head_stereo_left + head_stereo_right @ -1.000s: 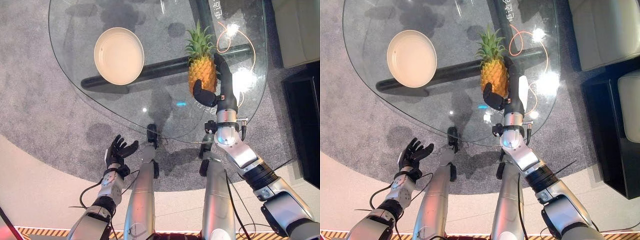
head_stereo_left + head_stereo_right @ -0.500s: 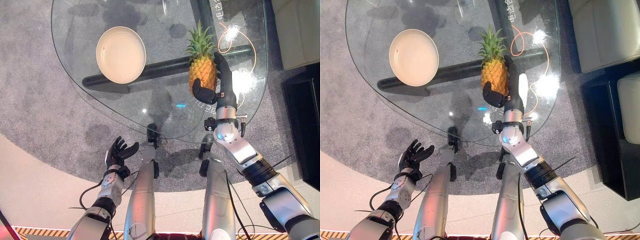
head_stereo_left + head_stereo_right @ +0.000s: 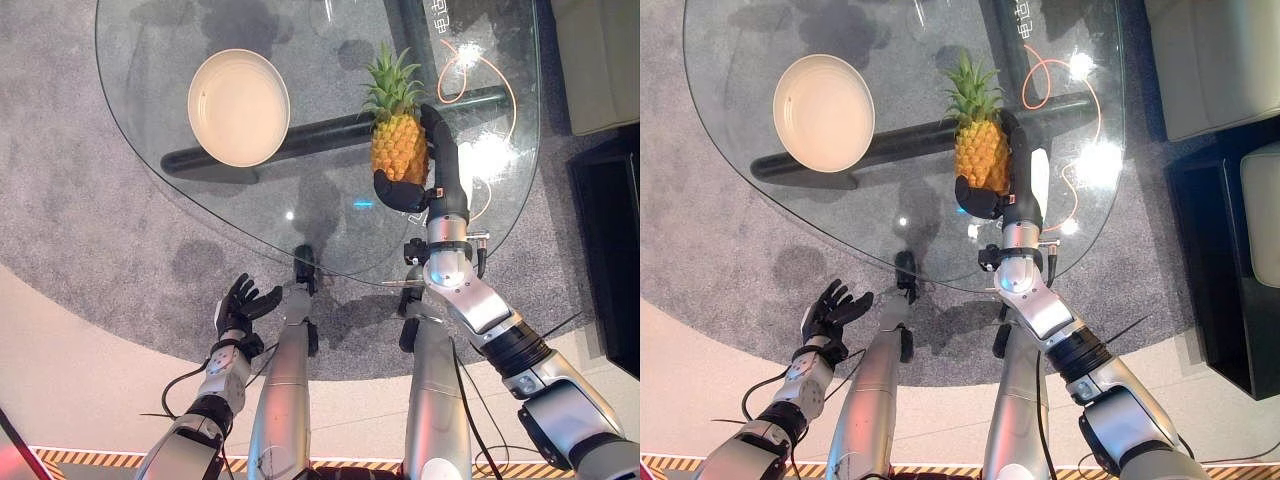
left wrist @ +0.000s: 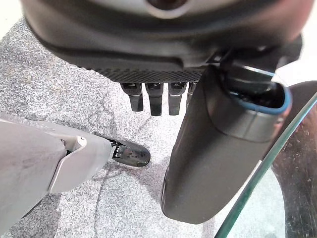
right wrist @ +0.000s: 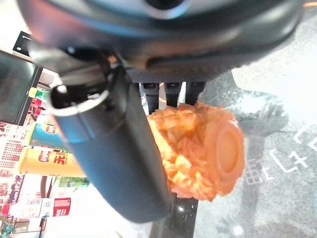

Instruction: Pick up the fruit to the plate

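Orange pineapple (image 3: pixel 398 145) within right hand's (image 3: pixel 420 185) fingers (image 3: pixel 437 130)

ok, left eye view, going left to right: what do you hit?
left hand below the table edge → plate → pineapple, between the right hand's open fingers → orange cable on the glass table.

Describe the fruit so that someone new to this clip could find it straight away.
Start at the round glass table, which carries a cream plate toward the robot's left. To the plate's right is the pineapple, its orange body between the right hand's open fingers. Its spiky green crown and knobbly orange skin set it apart from the smooth, empty plate.
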Motion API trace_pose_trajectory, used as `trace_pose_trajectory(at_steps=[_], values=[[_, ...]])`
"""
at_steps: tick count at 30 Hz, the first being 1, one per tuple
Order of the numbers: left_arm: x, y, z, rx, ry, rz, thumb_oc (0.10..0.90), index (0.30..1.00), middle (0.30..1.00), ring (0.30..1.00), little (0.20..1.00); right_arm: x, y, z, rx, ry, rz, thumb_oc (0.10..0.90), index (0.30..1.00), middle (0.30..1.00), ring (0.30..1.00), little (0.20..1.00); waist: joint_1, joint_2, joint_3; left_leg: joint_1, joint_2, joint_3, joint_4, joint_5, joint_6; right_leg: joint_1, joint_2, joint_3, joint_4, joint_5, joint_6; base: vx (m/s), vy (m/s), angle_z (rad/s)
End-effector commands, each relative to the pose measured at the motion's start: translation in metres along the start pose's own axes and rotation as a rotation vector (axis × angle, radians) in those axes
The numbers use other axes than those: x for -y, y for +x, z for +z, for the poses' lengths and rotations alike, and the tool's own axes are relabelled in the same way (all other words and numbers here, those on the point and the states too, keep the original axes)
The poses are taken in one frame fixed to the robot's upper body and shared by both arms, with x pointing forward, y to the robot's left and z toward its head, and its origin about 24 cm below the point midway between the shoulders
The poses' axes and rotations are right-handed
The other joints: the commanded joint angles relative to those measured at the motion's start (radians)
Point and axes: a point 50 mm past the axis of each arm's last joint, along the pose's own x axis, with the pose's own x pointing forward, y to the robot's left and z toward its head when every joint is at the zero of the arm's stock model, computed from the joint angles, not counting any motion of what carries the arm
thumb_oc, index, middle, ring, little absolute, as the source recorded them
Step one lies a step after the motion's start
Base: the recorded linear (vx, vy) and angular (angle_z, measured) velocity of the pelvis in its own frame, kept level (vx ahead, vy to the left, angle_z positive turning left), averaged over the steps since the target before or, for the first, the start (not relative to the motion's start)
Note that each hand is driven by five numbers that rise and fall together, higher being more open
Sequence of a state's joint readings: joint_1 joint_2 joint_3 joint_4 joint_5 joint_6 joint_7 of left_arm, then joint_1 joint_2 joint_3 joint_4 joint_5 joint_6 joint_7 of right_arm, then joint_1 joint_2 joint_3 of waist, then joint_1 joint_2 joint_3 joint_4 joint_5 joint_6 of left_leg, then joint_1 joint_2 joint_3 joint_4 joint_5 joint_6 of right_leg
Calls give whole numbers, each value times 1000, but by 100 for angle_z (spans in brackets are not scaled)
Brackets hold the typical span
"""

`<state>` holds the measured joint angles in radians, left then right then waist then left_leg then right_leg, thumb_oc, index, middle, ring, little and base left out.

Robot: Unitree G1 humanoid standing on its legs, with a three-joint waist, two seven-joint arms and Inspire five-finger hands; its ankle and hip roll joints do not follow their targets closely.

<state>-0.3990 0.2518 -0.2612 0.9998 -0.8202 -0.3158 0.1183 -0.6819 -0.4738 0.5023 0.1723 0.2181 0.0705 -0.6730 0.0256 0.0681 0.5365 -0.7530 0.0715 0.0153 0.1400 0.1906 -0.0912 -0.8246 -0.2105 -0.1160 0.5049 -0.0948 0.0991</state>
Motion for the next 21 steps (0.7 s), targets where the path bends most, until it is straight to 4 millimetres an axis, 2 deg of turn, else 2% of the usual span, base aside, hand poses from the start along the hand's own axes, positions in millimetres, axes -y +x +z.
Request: trace_pose_trajectory(at_steps=[1, 6, 13, 21], values=[[-22, -7, -9, -8, 31, 65, 800, 900, 900, 900, 900, 0, -7, 48, 256, 117, -15, 800, 900, 900, 900, 900, 1, 5, -16, -9, -62, 46, 102, -112, 38, 19, 56, -55, -146, 101, -9, 0, 0, 0], [-22, -6, -8, -8, 31, 66, 800, 900, 900, 900, 900, 0, -8, 43, 225, 111, -13, 800, 900, 900, 900, 900, -2, 2, -16, -7, -61, 48, 103, -113, 38, 22, 55, -57, -147, 100, -9, 0, 0, 0], [-24, -6, -7, -8, 36, 63, 800, 900, 900, 900, 900, -1, -7, 18, 87, 69, -19, 800, 900, 900, 900, 900, 0, 0, -16, -7, -60, 47, 98, -109, 38, 23, 57, -60, -152, 103, -8, 0, 0, 0], [-25, -7, -8, -9, 40, 62, 800, 900, 900, 900, 900, 0, -5, 5, 12, 42, -73, 800, 900, 900, 900, 900, 5, 3, -16, -10, -61, 45, 97, -107, 39, 21, 55, -62, -152, 104, -11, 0, 0, 0]])
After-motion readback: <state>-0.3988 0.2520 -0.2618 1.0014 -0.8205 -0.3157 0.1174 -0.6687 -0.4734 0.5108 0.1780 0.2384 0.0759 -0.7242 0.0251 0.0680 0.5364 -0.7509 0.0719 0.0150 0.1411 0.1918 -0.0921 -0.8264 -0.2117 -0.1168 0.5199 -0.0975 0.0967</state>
